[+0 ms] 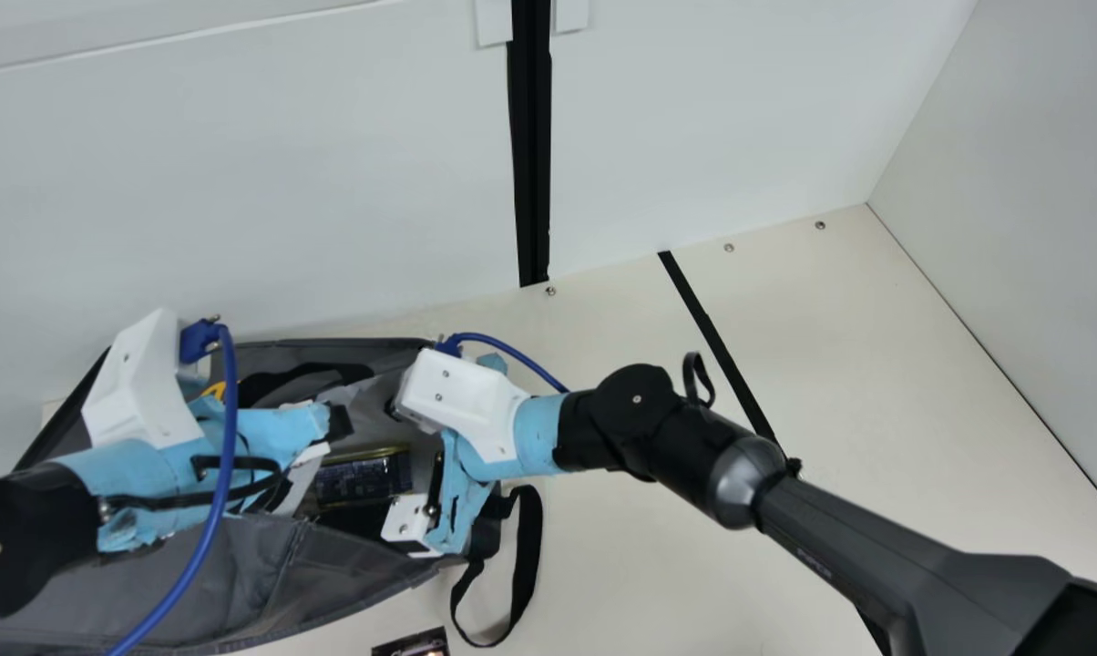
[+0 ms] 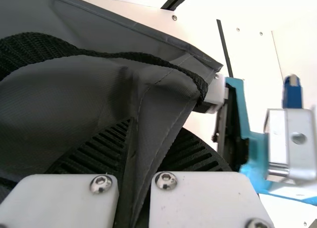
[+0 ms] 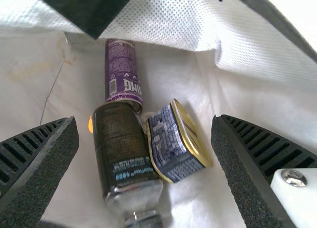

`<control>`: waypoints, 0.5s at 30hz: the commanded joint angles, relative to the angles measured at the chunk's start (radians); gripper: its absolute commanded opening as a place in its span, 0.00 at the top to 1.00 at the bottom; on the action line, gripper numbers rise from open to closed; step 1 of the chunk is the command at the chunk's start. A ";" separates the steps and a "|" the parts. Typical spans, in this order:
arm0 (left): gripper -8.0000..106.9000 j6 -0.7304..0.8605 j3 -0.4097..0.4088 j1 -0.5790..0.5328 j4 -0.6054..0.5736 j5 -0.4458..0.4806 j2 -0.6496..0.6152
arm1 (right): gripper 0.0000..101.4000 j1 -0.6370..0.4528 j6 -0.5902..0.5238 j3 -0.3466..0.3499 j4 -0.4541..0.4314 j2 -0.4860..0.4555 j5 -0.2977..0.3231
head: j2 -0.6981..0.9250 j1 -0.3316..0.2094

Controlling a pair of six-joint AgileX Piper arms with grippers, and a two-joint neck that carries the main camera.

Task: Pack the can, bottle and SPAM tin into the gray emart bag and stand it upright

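We find all three goods inside the gray emart bag (image 1: 207, 588), which sits slack and gaping; we judge it is not standing properly upright. The can (image 3: 123, 72) lies end-on to the bottle (image 3: 121, 148), and the SPAM tin (image 3: 171, 141) rests tilted beside the bottle.

We record the left gripper (image 2: 153, 134) as pinching a fold of the bag's gray cloth between its ribbed fingers. The right gripper (image 3: 144, 121) is at the bag's mouth, its fingers spread wide on either side of the goods and holding nothing.

On handling, we rate the bag as soft and limp: it should crease and sag rather than carry a push, so it is best taken by a doubled rim or by the webbing handle (image 2: 133, 55). We expect the packed load to be fairly heavy and to drag at a single-sided grip; two holds, one on each side of the mouth, should keep it level.

The bottle looks smooth and prone to roll; if it needs moving, we advise a grip across the labelled body. The can is likely thin-walled and should be squeezed lightly at mid-length. The tin appears stiff and dense, safe to clamp firmly across its flat sides, though its metal may slip at the rounded corners.
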 commanded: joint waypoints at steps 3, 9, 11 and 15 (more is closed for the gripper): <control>1.00 0.000 0.000 0.000 0.000 0.000 0.000 | 0.06 -0.012 0.015 0.024 -0.018 -0.038 -0.008 | -0.001 -0.023; 1.00 0.000 0.000 0.000 0.000 0.000 0.000 | 0.06 -0.031 0.044 0.065 -0.049 -0.101 -0.017 | -0.001 -0.023; 1.00 0.000 0.000 0.000 0.000 0.000 0.000 | 0.06 -0.037 0.055 0.078 -0.060 -0.123 -0.021 | -0.001 -0.023; 1.00 0.000 0.000 0.000 0.000 0.000 0.000 | 0.06 -0.051 0.079 0.104 -0.085 -0.164 -0.029 | -0.001 -0.023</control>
